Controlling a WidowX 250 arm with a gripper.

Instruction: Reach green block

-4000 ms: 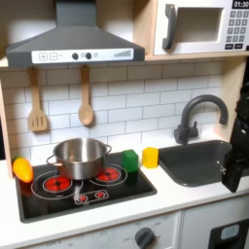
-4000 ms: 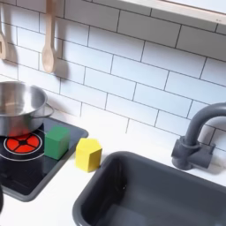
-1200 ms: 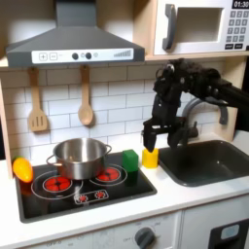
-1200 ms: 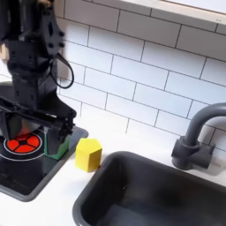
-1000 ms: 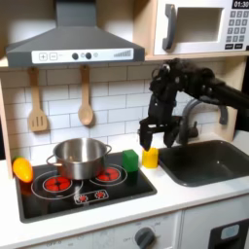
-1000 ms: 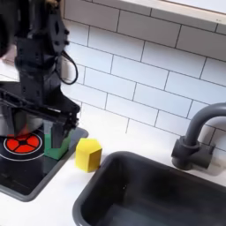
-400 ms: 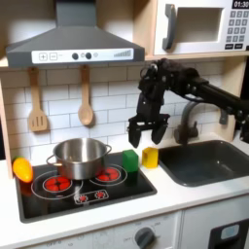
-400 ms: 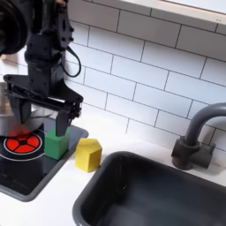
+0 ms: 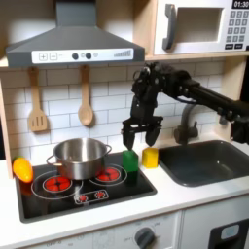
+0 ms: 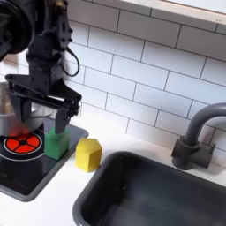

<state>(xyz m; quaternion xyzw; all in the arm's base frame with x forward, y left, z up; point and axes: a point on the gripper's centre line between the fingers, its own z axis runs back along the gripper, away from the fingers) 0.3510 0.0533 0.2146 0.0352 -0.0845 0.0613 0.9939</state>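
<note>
We see the gripper [image 10: 41,110] hanging with jaws spread apart just above the green block [image 10: 56,143], which sits on the stove's [image 9: 97,199] corner between the pot [image 9: 79,156] and the yellow block [image 10: 87,154].

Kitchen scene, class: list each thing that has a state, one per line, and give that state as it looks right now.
Gripper: open, above the green block, not touching.
Green block: on the stove, free.
Yellow block: on the counter, beside the green one.
Pot: upright on the stove, no lid.
Sink: empty.
Faucet: no water running.
</note>
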